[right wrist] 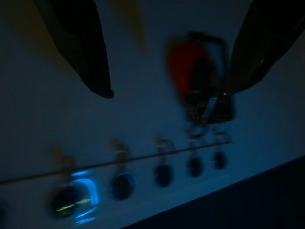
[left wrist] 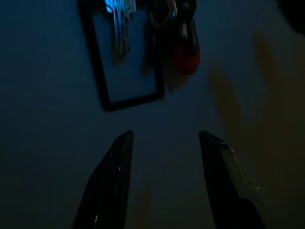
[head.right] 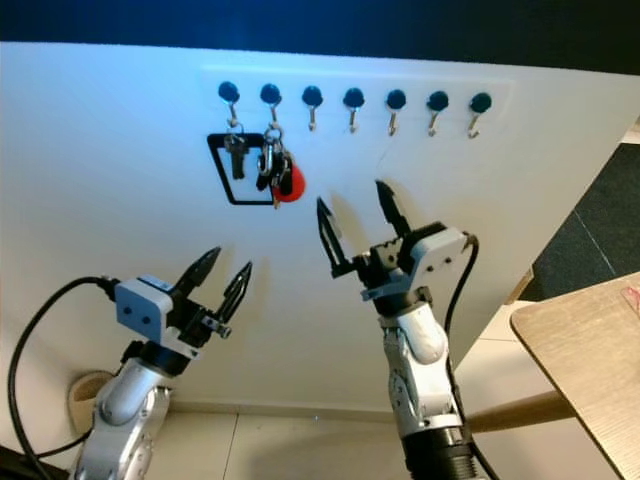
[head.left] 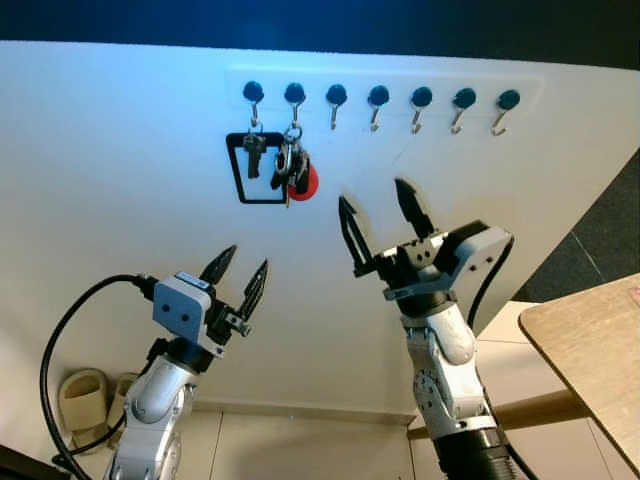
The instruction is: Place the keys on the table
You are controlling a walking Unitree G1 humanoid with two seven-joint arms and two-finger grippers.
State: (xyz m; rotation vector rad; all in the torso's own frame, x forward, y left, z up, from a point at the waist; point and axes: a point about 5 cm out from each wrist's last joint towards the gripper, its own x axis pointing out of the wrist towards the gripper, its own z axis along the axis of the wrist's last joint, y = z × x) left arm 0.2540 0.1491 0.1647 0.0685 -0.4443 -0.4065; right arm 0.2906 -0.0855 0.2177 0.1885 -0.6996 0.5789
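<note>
The right pincer stood raised before the white wall, its two black fingers spread wide and holding nothing, just below and to the robot's right of the keys. The left pincer, fingers moderately apart and also empty, hovered lower, beneath the bunch. The keys hung from the second hook of the hook rail, with a red fob against them and a black loop on the first hook beside.

To take them cleanly, the right pincer would likely need to shift toward the bunch, close around its body near the ring, and lift upward so the ring clears the hook before pulling away.

The head views showed the wooden tabletop well off to the right; the dark wrist views instead showed each pincer's fingers and the bunch.
</note>
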